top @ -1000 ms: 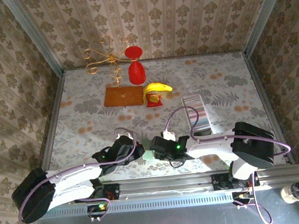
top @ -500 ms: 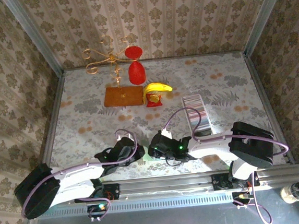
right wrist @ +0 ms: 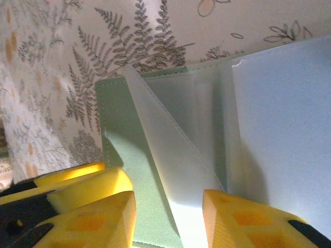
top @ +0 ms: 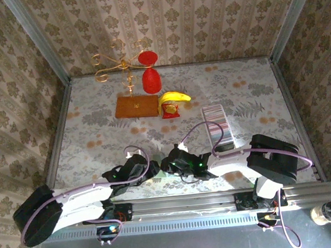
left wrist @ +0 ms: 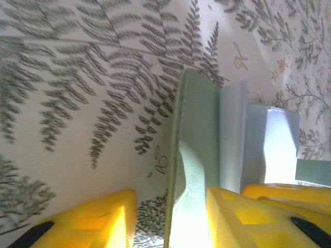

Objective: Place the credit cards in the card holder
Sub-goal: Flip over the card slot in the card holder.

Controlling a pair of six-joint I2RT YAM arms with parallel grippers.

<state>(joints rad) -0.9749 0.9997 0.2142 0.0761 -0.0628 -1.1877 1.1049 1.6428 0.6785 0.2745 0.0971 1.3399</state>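
Straddling the card holder (left wrist: 194,155), the left tool (left wrist: 170,217) gapes apart; the right tool (right wrist: 168,217) sits open around its flap.

White arms, purple cables, yellow fingers (left wrist: 243,212)

card holder (right wrist: 155,206) matt, grainy, stitched; tablecloth (left wrist: 77,103) smooth printed fabric
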